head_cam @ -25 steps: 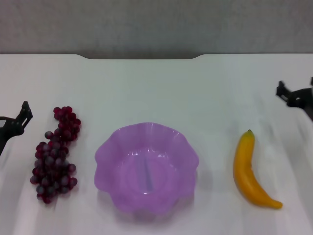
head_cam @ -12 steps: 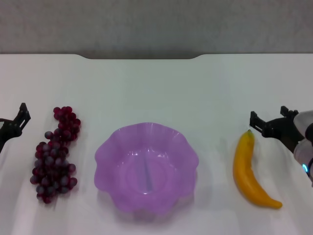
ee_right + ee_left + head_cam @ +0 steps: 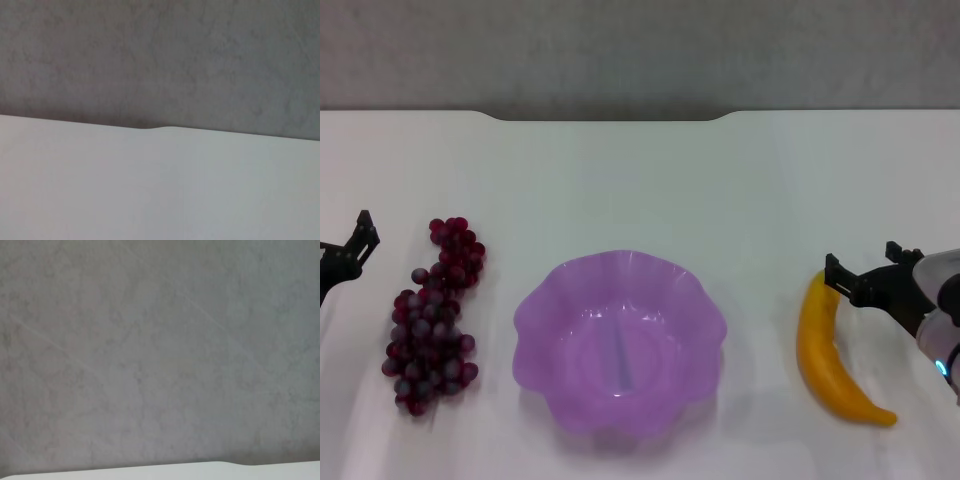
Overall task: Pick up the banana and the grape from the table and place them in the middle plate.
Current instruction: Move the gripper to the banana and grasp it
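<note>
Since the earlier frame, right gripper [image 3: 865,272] has dropped and moved inward; its jaws stand spread, one tip at the stem end of the banana [image 3: 830,352], nothing pinched. Banana lies flat on the bench [image 3: 640,180], right of the middle plate [image 3: 620,340]. Grape [image 3: 432,315] lies left of the plate. Left gripper [image 3: 355,245] sits at the bench's left edge, beside the grape; its jaws are open.

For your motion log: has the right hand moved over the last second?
Yes. The right hand came in from the table's right edge toward the banana's stem end.
</note>
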Tool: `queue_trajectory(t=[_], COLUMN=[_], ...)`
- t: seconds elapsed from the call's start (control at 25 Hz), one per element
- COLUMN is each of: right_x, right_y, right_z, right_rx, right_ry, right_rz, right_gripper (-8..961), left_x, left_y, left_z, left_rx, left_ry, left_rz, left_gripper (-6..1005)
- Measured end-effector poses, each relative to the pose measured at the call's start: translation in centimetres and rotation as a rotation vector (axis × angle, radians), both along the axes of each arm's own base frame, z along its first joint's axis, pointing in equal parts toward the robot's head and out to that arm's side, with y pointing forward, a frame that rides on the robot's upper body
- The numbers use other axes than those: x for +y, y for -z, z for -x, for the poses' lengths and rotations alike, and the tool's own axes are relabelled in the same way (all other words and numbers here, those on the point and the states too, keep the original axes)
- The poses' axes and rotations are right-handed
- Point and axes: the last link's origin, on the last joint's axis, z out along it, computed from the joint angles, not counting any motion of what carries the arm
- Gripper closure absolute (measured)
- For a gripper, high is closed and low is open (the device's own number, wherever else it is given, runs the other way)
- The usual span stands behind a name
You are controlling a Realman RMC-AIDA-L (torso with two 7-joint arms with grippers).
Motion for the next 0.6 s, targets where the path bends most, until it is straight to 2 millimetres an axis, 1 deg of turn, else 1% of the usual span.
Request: queue_trajectory(t=[0.36,0.6], right_x=[-0.3,-1.2], right_y=[1.4,2.8], right_z=[1.2,1.9], right_rx=[-0.009,0.003], right_ry=[-0.051,-0.077], right_rz=[0.062,0.120], right_gripper=[44,44], left_x=[0.1,0.0], left_y=[0.0,-0.1], left_z=[-0.1,0.1], left_rx=[0.001,0.001], left_ry=[0.003,-0.001], left_rz=[0.002,-0.001], left_gripper=[120,120])
